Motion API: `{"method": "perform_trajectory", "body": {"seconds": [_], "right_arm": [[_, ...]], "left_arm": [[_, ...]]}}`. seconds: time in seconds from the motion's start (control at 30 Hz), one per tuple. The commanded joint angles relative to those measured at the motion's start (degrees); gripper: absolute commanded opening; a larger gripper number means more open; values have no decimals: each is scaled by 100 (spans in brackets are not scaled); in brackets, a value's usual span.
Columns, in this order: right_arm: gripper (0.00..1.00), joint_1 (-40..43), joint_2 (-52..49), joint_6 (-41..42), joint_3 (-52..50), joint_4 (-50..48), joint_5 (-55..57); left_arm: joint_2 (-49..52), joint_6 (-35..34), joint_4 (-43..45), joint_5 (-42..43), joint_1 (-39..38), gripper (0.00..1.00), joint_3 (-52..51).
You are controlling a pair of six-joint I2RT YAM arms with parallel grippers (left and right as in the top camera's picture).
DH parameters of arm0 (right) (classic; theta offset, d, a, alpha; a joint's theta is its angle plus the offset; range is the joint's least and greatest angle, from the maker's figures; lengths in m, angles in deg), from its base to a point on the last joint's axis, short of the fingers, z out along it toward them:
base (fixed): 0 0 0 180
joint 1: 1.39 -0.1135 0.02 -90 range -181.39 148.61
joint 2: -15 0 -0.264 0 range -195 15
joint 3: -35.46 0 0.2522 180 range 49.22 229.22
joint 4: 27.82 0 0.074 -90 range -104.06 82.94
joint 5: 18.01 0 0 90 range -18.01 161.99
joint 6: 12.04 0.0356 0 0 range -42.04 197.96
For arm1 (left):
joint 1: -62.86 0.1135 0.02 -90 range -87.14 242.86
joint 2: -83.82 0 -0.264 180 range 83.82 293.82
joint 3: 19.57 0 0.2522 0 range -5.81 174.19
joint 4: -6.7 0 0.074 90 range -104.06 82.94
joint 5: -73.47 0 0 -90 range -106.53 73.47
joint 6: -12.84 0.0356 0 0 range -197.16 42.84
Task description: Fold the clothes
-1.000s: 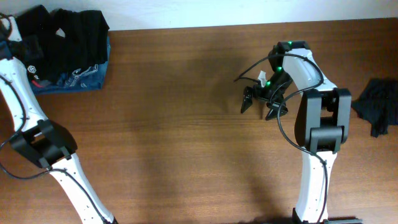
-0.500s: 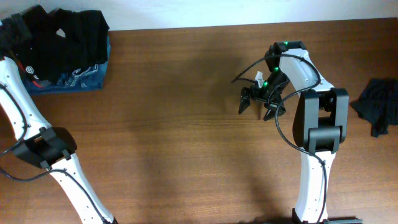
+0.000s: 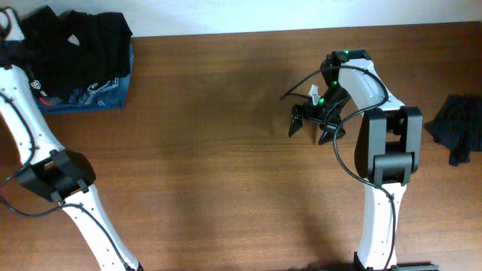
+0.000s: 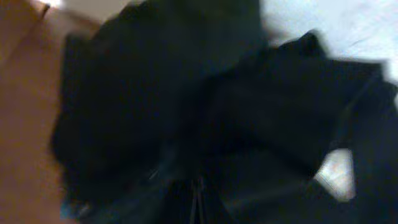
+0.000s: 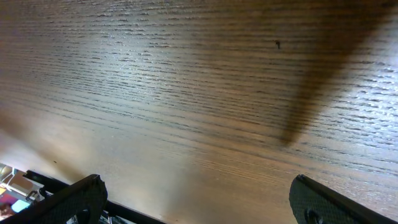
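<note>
While closed left end effector touches clothes, right end effector gaping

I get an evenly lit, sharp overhead view, with soft shadows lying on the bench. My left wrist feed is dim and badly blurred over the black clothes. The right wrist feed is crisp, crossed by one dark diagonal shadow.

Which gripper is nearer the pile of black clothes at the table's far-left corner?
Left. The left gripper is right at the pile of black clothes, with dark fabric filling its wrist view. The right gripper hangs open over the bare table, far across from the pile.
</note>
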Motion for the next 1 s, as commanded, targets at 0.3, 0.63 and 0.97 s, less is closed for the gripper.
{"method": "perform_trajectory", "body": {"seconds": [0.3,0.63,0.97], "right_arm": [[99,-31,-52,-39,-31,-4,48],[99,-31,-52,-35,-31,-4,46],[99,-31,-52,-39,-31,55,48]], "left_arm": [[-181,-315,2107,-153,-319,2,-1624],[-170,-610,4026,-190,-621,2,-2756],[-190,-605,4500,-601,-894,2,-3407]]}}
